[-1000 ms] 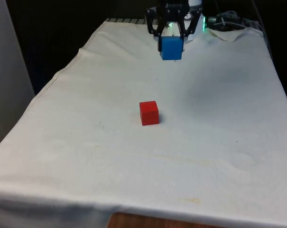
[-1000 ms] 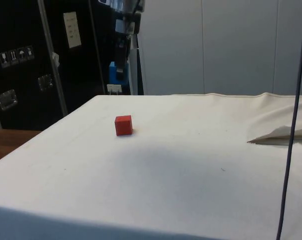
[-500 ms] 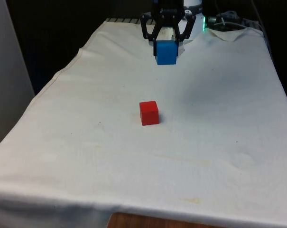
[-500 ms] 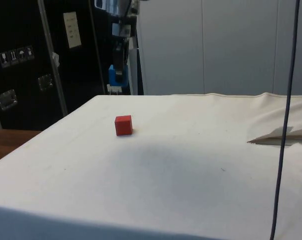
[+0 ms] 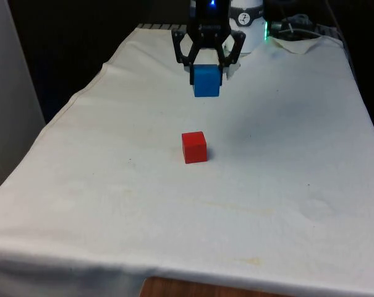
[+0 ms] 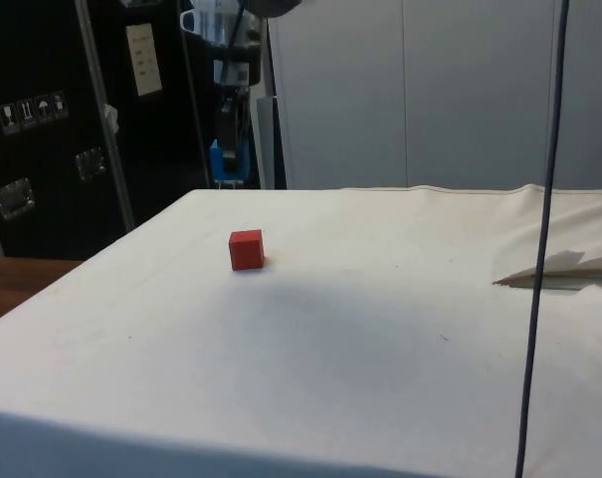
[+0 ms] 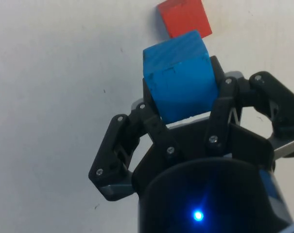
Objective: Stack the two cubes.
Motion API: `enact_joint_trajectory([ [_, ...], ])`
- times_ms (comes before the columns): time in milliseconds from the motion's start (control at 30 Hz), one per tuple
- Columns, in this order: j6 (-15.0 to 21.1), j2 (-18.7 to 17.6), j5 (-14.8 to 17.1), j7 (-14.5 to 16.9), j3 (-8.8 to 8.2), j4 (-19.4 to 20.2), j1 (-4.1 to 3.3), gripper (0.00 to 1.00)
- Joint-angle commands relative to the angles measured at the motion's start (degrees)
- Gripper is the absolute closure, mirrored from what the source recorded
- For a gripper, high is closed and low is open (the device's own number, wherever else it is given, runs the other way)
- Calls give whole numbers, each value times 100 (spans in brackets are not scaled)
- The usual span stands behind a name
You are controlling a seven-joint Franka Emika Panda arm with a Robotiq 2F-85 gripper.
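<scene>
1. Your gripper [image 5: 206, 79] was clamped on the blue cube [image 5: 206, 81], a finger on each of two opposite sides, holding it in the air above the cloth [image 5: 285, 161].
2. The blue cube hung level in the front view, one face turned towards that camera. As a cube it had no long axis to report.
3. In the wrist view the blue cube [image 7: 181, 82] sat between the fingers [image 7: 151, 121], and the red cube [image 7: 183, 17] lay on the cloth just past it.
4. The red cube [image 5: 194, 147] rested flat on the cloth near the table's middle, turned slightly so a corner edge leaned towards the front view's right.
5. You held the blue cube well apart from the red one, almost straight above it.
6. In the side view, the red cube [image 6: 246, 249] sat alone on the cloth while the gripper [image 6: 231, 159] hung above it with the blue cube [image 6: 230, 162].
</scene>
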State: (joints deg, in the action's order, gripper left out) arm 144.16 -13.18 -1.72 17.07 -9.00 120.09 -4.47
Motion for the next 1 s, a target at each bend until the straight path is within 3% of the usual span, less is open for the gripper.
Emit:
enact_joint_trajectory([
  [0, -92, -52, 86, 69, 23, -57, 29, 99],
  [33, -11, -34, 11, 6, -6, -23, 0, 99],
  [67, -109, -92, 92, 74, 11, -86, 29, 99],
  [300, -281, -390, 143, 97, -40, -355, 40, 99],
  [333, -206, -327, 46, 23, -69, -292, 6, 99],
  [400, -298, -510, 178, 115, -46, -447, 57, 99],
  [500, -281, -619, 264, 160, -52, -504, 57, 99],
  [633, -241, -670, 252, 138, -97, -510, 17, 99],
  [967, -120, -871, 458, 286, -69, -527, 80, 99],
])
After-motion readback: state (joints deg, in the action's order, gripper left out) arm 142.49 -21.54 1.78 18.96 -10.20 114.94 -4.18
